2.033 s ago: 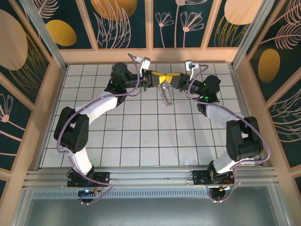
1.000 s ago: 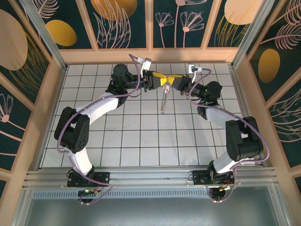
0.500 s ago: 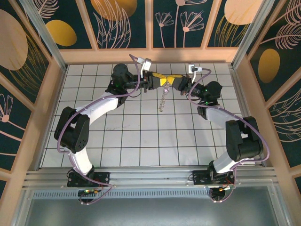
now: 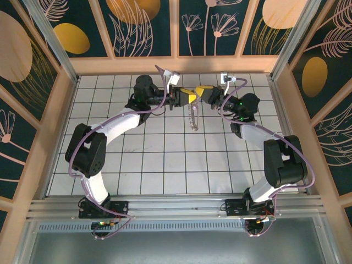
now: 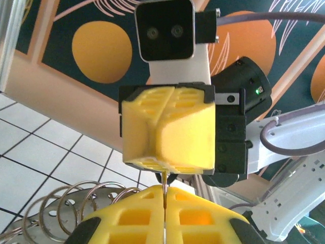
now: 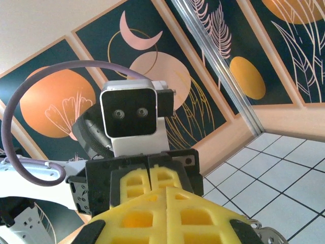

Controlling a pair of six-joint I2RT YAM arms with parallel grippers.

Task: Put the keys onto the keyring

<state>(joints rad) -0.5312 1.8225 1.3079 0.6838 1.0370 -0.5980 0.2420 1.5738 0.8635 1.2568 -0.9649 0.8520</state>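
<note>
**Setting:** white tiled tabletop (image 4: 165, 165) with dark grid lines, walled in pale wood.

**Item:** pale beige-grey coiled-wire keyring (image 4: 192, 116), far centre, hanging from where the two tools meet. In the overhead view its long axis runs near to far, free end toward the near edge, upper end at the tips.

**Left tool** (image 4: 186, 97): yellow latticed fingers pressed together.

**Right tool** (image 4: 199, 92): likewise closed, nose to nose with the left. The left one carries the ring.

**Step, judged:** threading in mid-air. The next move calls for finely aligning the key's hole with the wire end, one tool steadying.

**Behind:** teal floral wall panels (image 4: 209, 22).
</note>
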